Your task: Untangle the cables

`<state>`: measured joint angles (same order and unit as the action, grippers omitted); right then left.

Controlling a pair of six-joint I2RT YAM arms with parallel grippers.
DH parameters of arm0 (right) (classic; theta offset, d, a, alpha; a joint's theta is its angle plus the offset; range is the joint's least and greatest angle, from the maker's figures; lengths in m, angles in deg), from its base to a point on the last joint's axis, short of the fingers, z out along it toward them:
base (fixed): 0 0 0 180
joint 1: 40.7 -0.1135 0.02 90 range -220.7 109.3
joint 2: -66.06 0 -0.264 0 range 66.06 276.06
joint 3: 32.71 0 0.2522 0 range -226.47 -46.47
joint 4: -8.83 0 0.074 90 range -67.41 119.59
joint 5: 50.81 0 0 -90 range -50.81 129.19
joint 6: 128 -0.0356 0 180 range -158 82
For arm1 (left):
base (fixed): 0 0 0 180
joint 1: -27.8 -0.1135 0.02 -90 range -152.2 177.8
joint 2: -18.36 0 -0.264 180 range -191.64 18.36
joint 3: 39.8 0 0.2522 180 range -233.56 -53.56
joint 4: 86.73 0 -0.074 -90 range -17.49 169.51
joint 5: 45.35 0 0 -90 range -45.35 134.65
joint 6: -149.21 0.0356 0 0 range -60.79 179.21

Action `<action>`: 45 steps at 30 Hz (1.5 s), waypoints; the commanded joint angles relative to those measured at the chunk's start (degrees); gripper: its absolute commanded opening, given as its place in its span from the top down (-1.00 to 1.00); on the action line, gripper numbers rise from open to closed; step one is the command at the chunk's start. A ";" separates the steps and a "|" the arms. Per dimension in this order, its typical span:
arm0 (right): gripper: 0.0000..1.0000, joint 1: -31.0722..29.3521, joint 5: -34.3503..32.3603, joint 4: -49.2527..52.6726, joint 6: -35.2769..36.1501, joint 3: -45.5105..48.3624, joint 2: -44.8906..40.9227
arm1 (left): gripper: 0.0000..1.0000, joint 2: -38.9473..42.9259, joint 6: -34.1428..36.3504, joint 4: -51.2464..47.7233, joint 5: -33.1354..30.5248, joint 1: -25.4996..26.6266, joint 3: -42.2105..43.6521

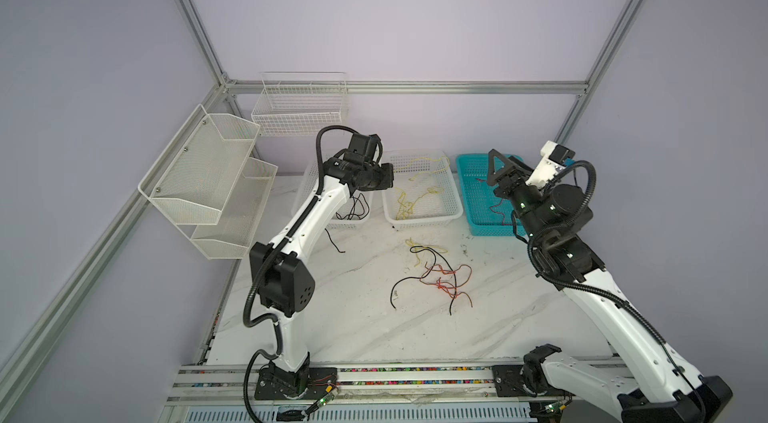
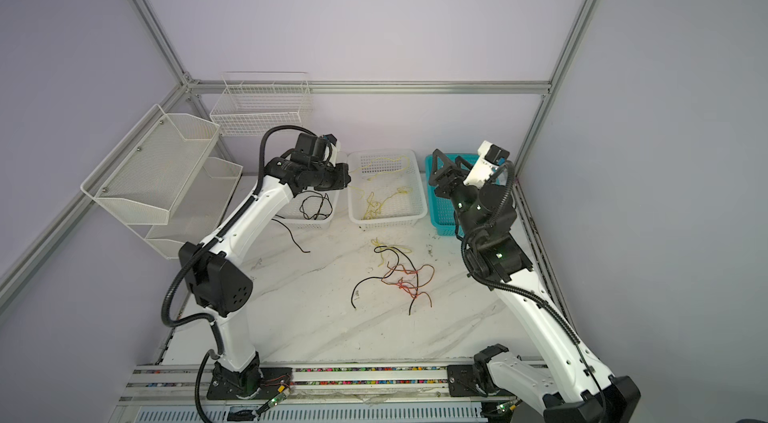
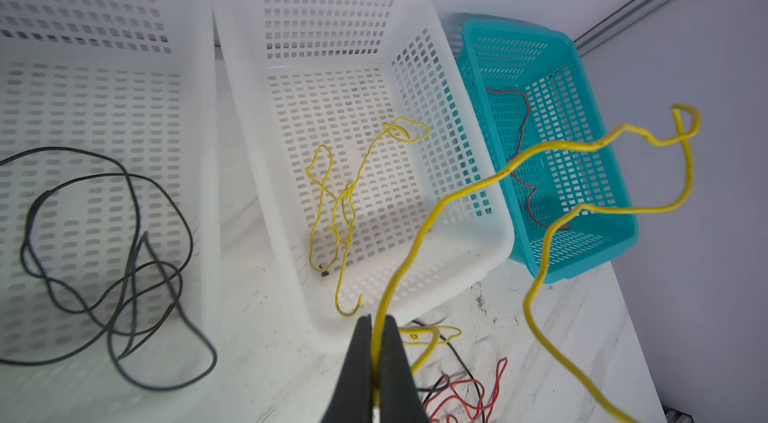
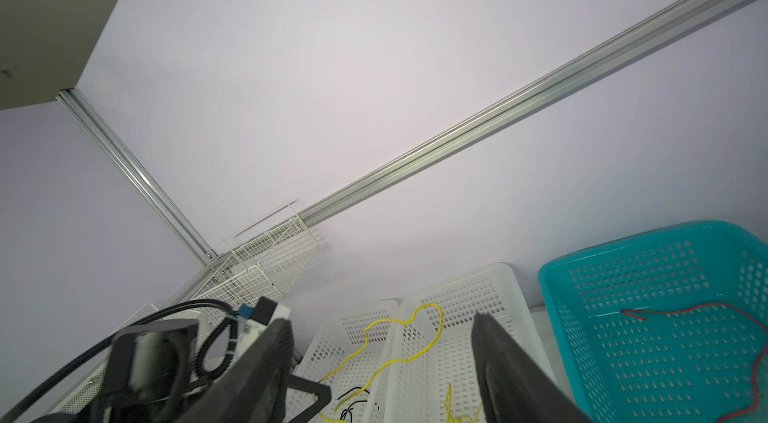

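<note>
While the left end effector pinches the yellow cable, its loose tail should clear the rim of the middle basket; the right end effector gapes, empty.

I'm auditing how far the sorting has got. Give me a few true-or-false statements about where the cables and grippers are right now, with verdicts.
1. The left gripper is shut on a yellow cable. True.
2. The teal basket holds a black cable. False: a red cable lies in it.
3. The right gripper is open and holds nothing. True.
4. No cables lie on the table. False: a tangle of black, red-orange and yellow cables lies on it.
5. The middle white basket holds a second yellow cable. True.
</note>
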<state>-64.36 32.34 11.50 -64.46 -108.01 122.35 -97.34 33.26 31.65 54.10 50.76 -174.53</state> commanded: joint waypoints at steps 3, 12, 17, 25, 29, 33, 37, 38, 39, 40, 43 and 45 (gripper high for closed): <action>-0.41 0.14 0.08 3.84 -0.51 4.71 -7.64 | 1.00 -11.23 -4.55 -1.57 3.77 0.10 -15.43; -0.41 0.13 3.21 5.53 -1.32 9.41 -14.40 | 0.44 -18.29 -7.09 -1.63 2.35 0.23 -21.28; -0.41 0.11 3.95 6.16 -1.10 9.20 -14.81 | -0.12 -16.60 -7.09 -1.98 1.31 0.23 -21.33; -0.41 0.02 7.34 6.37 -1.49 9.41 -13.86 | -0.61 6.62 -5.86 5.88 -7.01 0.15 2.32; -0.41 0.00 9.71 6.32 -1.36 9.75 -12.97 | -0.70 24.05 -7.73 14.81 -11.70 -0.50 26.60; -0.41 -0.09 11.64 5.66 -1.71 10.20 -12.61 | -0.73 37.61 -10.05 13.82 -16.62 -1.51 40.47; -0.40 -0.20 13.08 5.28 -1.75 10.36 -12.63 | -0.73 49.54 -14.96 13.26 -21.99 -2.29 53.51; -0.40 -0.18 13.34 5.27 -1.75 10.39 -12.61 | -0.73 52.53 -16.45 13.46 -23.41 -2.42 56.73; -0.40 -0.16 13.60 5.18 -1.80 10.39 -12.61 | -0.74 54.90 -17.59 13.75 -24.63 -2.61 59.14; -0.40 -0.27 13.85 5.09 -1.80 10.37 -12.54 | -0.74 57.31 -18.48 14.68 -25.52 -2.86 62.39; -0.40 -0.40 14.79 4.85 -2.19 10.28 -12.26 | -0.73 60.62 -20.19 17.47 -24.15 -4.38 68.93; -0.40 -0.39 15.35 4.93 -2.21 10.19 -12.00 | -0.71 59.97 -20.79 18.95 -20.76 -5.50 71.40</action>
<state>-64.45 46.00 17.71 -66.03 -97.96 110.18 -37.39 15.40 45.12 32.42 46.55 -107.12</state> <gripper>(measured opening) 0.699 0.857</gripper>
